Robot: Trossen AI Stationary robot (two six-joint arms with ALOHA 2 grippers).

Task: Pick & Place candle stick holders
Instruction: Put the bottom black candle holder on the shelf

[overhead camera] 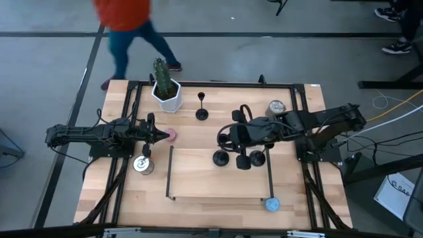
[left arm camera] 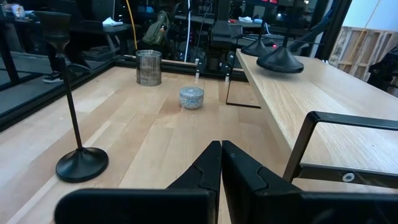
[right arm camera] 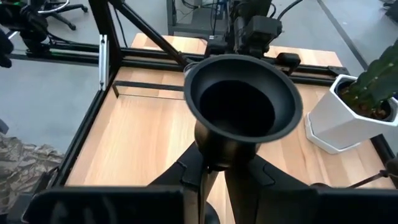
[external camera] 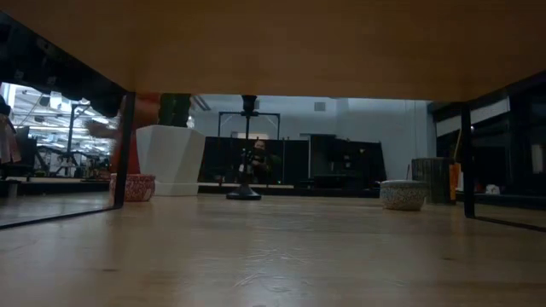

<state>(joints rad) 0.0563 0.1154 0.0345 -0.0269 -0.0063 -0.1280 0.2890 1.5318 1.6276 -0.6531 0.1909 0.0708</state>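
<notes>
1. The right gripper (right arm camera: 214,171) hung over the raised shelf (overhead camera: 218,178) in the middle of the table (overhead camera: 198,139), its fingers pinched on the stem of a candle stick holder (right arm camera: 239,109), just under the cup top.
2. In the high view, two round black bases sat close together on the shelf under that arm (overhead camera: 310,122); one (overhead camera: 220,158) lay to the left, and the other to the right.
3. I could not tell which of those bases belonged to the held piece.
4. Another holder (overhead camera: 201,106) stood upright and alone on the table's far side, near the white planter (overhead camera: 166,94) with the cactus (overhead camera: 160,71).
5. The left gripper (left arm camera: 220,163) waited at the shelf's left edge, fingers pressed together, next to a small pink tin (overhead camera: 171,135).
6. A metal can (overhead camera: 143,165) stood near the left arm, a grey tin (overhead camera: 276,106) at the far right, a blue tin (overhead camera: 272,205) at the near right.
7. A person in an orange top (overhead camera: 122,13) was beyond the table.
</notes>
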